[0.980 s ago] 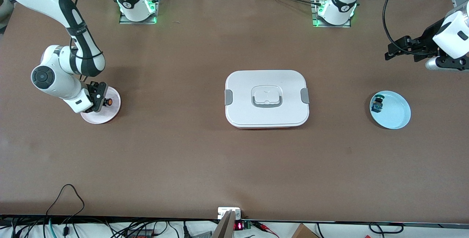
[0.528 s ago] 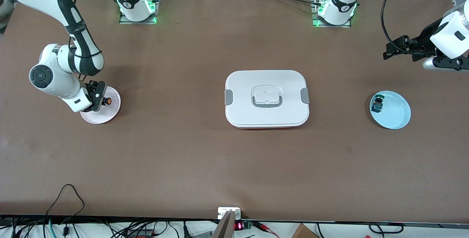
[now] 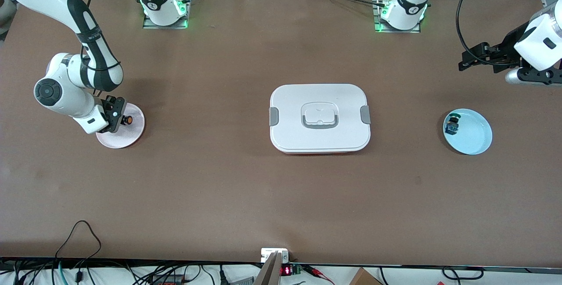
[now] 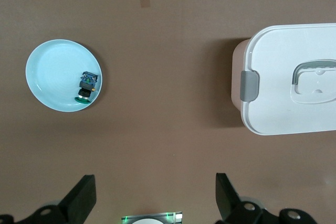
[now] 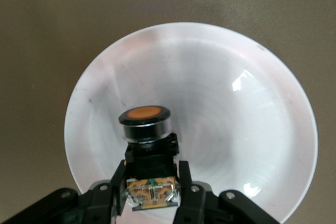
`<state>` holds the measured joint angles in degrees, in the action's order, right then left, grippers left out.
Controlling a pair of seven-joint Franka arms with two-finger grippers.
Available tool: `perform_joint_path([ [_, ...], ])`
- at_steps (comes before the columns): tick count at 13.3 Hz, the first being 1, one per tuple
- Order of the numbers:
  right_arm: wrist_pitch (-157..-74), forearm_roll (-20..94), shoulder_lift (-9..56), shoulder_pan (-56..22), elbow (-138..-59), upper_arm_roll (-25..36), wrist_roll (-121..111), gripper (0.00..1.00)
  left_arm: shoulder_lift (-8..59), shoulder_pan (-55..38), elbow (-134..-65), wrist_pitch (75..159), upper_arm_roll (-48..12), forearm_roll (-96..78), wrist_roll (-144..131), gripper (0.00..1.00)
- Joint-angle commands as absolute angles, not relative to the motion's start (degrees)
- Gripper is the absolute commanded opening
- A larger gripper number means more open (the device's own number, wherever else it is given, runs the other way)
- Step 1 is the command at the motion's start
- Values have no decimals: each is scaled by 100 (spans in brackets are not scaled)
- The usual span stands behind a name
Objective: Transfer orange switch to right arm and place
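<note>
Your workspace is a brown desk (image 3: 219,188) with both arm bases along its edge farthest from the front camera. Look first at the orange switch (image 3: 128,120): it sits pinched in the right gripper (image 3: 117,118), just over the pink plate (image 3: 131,133) near the right arm's end of the desk. In the right wrist view you can see the fingers (image 5: 118,184) closed on the switch's block end (image 5: 152,192), with the orange cap (image 5: 145,114) pointing away from the gripper, over the plate's (image 5: 236,129) middle; whether the switch touches the plate you cannot tell.

Moving outward, a white lidded box (image 3: 320,118) with grey side clips and a handle rests at the desk's centre. Toward the left arm's end you have a light blue plate (image 3: 472,138) holding a small blue-green switch (image 3: 451,125) against its rim on the side toward the box.

The left gripper (image 3: 466,59) waits above the desk near that end's edge, over bare surface. Its fingers (image 4: 81,198) are spread wide, holding nothing, as your left wrist view shows, with the blue plate (image 4: 47,72) and the box (image 4: 283,77) below it.
</note>
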<state>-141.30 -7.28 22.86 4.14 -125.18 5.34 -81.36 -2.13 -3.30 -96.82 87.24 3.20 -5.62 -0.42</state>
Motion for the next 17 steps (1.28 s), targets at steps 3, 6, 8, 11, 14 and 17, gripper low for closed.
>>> perform_joint_path([
  [3, -14151, -730, 2119, 475, -12568, 483, -8095, 100, -123, -194, -9659, 9228, 299, -360, -97, 100],
  [6, -14002, -563, 1829, 466, -12385, 483, -7840, 100, -123, -158, -9677, 9387, 299, -360, -62, 100],
  [8, -13442, -475, 1767, 457, -11938, 475, -7665, 100, -132, -158, -9589, 9265, 325, -360, -114, 100],
  [11, -12327, -115, 1653, 379, -11043, 475, -6694, 100, -158, -45, -9317, 8869, 378, -360, -123, 100],
  [14, -11744, -9, 1363, 194, -10662, 475, -5288, 100, -176, 105, -9308, 8868, 316, -369, -105, 100],
  [17, -11015, 61, 1205, 97, -10512, 475, -3697, 100, -185, 114, -9316, 8842, 316, -352, -114, 100],
])
